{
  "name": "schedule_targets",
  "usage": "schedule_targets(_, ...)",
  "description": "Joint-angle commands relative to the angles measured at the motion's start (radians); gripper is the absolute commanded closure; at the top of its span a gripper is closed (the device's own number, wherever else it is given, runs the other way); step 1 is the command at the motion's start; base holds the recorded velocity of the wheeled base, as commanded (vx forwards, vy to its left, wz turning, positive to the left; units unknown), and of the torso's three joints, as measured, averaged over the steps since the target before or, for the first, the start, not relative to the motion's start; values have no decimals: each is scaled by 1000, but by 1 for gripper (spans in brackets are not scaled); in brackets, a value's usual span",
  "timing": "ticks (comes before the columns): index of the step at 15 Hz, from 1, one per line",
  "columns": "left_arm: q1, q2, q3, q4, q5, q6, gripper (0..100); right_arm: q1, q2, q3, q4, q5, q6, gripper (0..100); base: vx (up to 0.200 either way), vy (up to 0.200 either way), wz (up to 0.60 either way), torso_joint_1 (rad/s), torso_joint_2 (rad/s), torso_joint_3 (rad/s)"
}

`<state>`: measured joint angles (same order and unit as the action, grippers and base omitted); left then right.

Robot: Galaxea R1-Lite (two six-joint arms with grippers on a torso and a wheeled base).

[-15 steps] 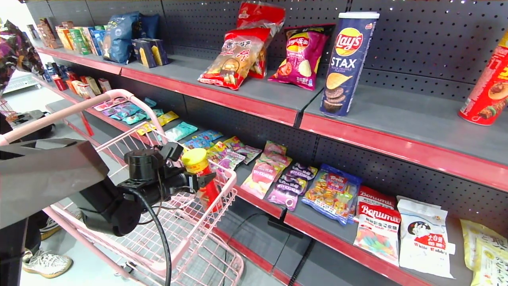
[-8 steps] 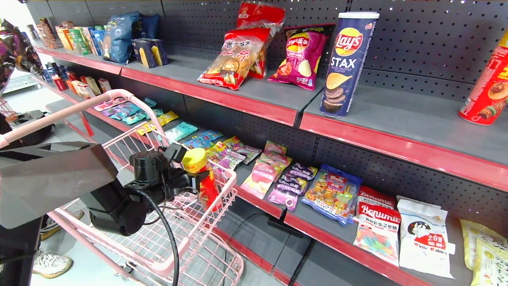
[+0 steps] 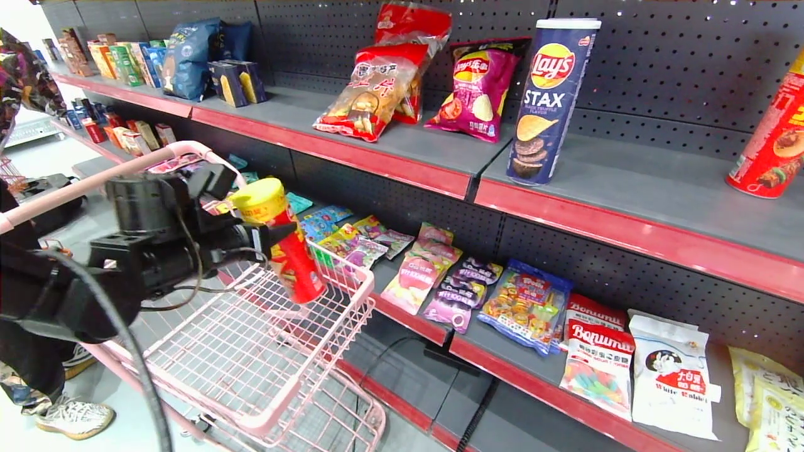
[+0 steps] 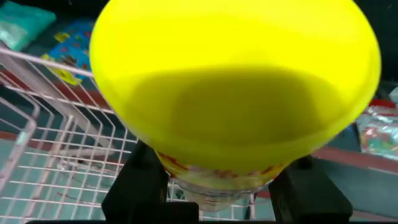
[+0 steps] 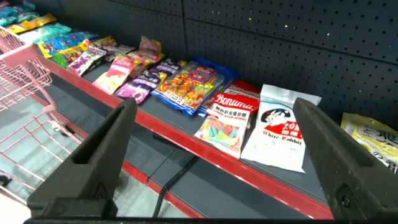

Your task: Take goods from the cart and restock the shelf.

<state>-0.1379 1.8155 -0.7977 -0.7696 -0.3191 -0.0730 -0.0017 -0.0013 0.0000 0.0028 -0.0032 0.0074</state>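
Canister [image 3: 286, 242], red, yellow-lidded: held tilted above the pink cart [image 3: 348, 314], with the left end effector [image 3: 260, 216] clenched just under its lid. Likely light, rigid yet crushable, slick-walled; a mid-body hold would steady it. Right end effector [image 5: 214, 112] released, facing the lower shelf [image 5: 155, 112].
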Motion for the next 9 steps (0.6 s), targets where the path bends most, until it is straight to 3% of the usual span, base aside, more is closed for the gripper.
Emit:
schedule_targets(1, 6, -466, 52, 245, -5, -34, 100, 0, 1, 0, 0, 0, 0, 0, 0, 0, 0, 0, 0, 0)
schedule_targets(2, 6, -466, 52, 245, -5, -34, 100, 0, 1, 0, 0, 0, 0, 0, 0, 0, 0, 0, 0, 0)
schedule_targets(3, -6, -700, 147, 404, -5, -33, 100, 0, 1, 0, 0, 0, 0, 0, 0, 0, 0, 0, 0, 0)
schedule_targets(4, -8, -734, 158, 427, -5, -31, 100, 0, 1, 0, 0, 0, 0, 0, 0, 0, 0, 0, 0, 0)
schedule_targets(5, -6, -903, 198, 543, -3, -31, 100, 0, 1, 0, 0, 0, 0, 0, 0, 0, 0, 0, 0, 0)
schedule_targets(9, -5, -1236, 291, 754, 5, -27, 100, 0, 1, 0, 0, 0, 2, 0, 0, 0, 0, 0, 0, 0)
